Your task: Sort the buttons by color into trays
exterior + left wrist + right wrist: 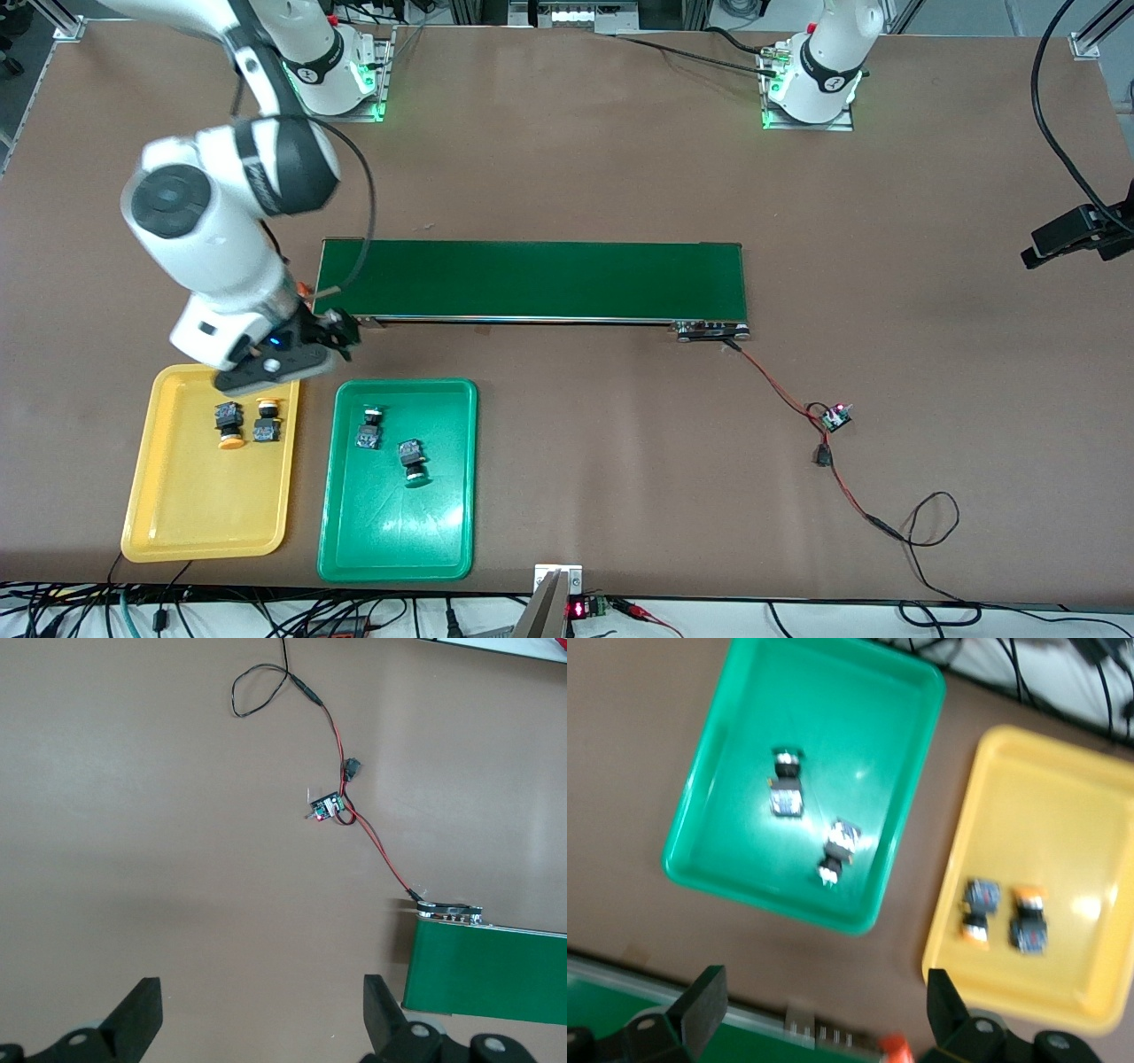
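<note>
Tabletop's circuit board (327, 805) is in left wrist view.

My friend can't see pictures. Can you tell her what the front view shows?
Two yellow buttons lie in the yellow tray, two green ones in the green tray. The open right gripper hangs above the trays.

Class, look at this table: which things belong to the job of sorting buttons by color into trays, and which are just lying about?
Part of the job:
yellow tray holding two yellow-orange buttons
green tray holding two green buttons
right gripper, open

Just lying about:
conveyor belt
small circuit board with red and black wires
left gripper, open, waiting
</note>
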{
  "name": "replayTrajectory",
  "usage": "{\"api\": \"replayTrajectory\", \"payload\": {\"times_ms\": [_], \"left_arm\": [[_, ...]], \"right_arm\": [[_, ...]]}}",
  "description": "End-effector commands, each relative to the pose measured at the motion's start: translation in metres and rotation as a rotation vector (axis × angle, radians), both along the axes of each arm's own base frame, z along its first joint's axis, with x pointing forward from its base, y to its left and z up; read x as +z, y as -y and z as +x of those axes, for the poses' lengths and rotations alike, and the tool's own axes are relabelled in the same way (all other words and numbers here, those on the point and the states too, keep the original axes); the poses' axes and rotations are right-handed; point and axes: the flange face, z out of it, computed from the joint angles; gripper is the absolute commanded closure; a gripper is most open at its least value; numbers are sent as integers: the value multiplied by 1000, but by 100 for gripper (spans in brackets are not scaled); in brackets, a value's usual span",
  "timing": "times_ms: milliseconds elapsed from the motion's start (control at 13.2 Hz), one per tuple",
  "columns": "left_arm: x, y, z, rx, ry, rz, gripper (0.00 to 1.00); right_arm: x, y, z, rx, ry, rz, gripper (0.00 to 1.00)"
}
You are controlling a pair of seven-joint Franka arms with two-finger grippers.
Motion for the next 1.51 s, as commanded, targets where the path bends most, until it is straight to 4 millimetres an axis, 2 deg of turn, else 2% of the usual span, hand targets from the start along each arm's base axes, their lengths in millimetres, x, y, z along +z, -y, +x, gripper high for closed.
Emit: {"api": "replayTrajectory", "payload": {"times_ms": [0, 227, 379, 454, 757, 984, 1211, 1439], "left_arm": [[7, 8, -2, -17, 5, -6, 0], [8, 16, -9, -30, -36, -7, 0], [10, 28, -10, -55, -34, 0, 0], [10, 28, -10, -55, -34, 0, 0], [11, 25, -10, -50, -32, -1, 0], [16, 32, -12, -63, -17, 3, 0], [17, 36, -15, -69, -2, 6, 0], [6, 35, -22, -65, -5, 8, 0]], "right_arm": [[35, 36, -27, -62, -78, 9, 0], [76, 70, -45, -120, -90, -3, 0], [102, 107, -57, -194, -102, 48, 0], [111, 122, -61, -218, -100, 57, 0], [138, 153, -85, -223, -99, 49, 0], [148, 154, -103, -240, -173, 34, 0], [153, 152, -104, -230, -174, 30, 0], [163, 146, -115, -219, -183, 30, 0]]}}
